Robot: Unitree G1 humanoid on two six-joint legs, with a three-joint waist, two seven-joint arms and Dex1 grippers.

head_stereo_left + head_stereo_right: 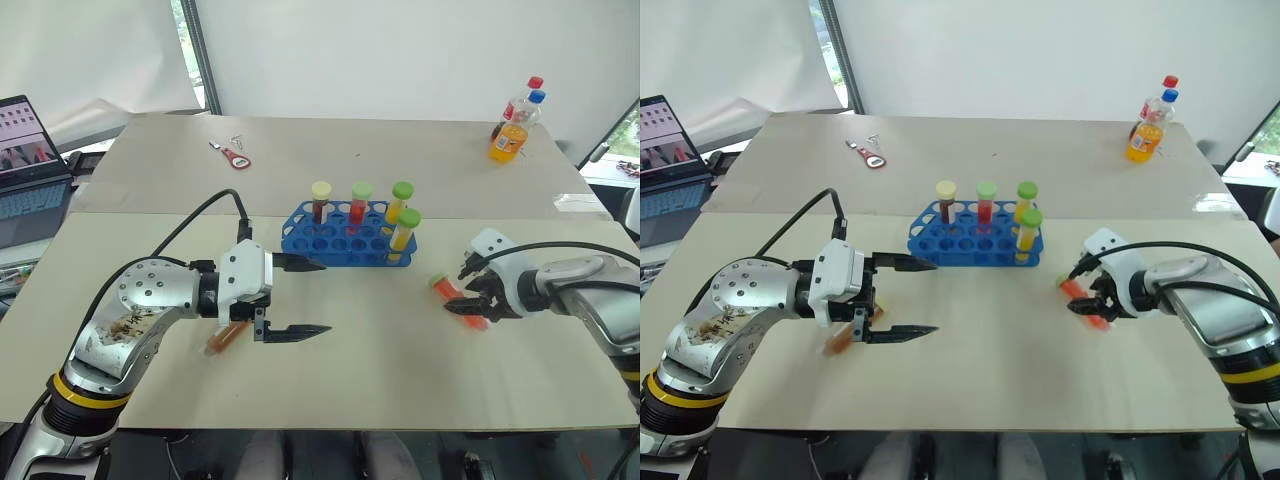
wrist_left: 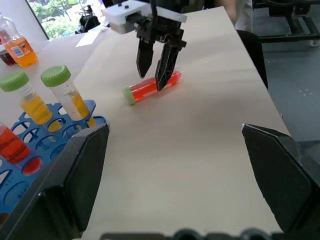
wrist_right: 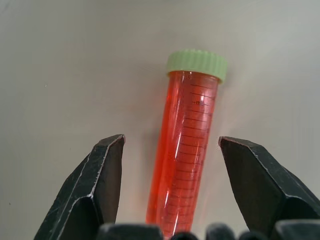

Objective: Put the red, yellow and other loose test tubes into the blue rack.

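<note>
A clear plastic test tube of red liquid lies flat on the pale, matte table, its ribbed light-green screw cap at the end far from the camera. Fine graduation lines run along the tube's wall (the numbers are too small to read). The right gripper straddles it with its two black, wedge-shaped fingers spread apart, one on each side of the tube, bare table showing between each finger and the tube.
</note>
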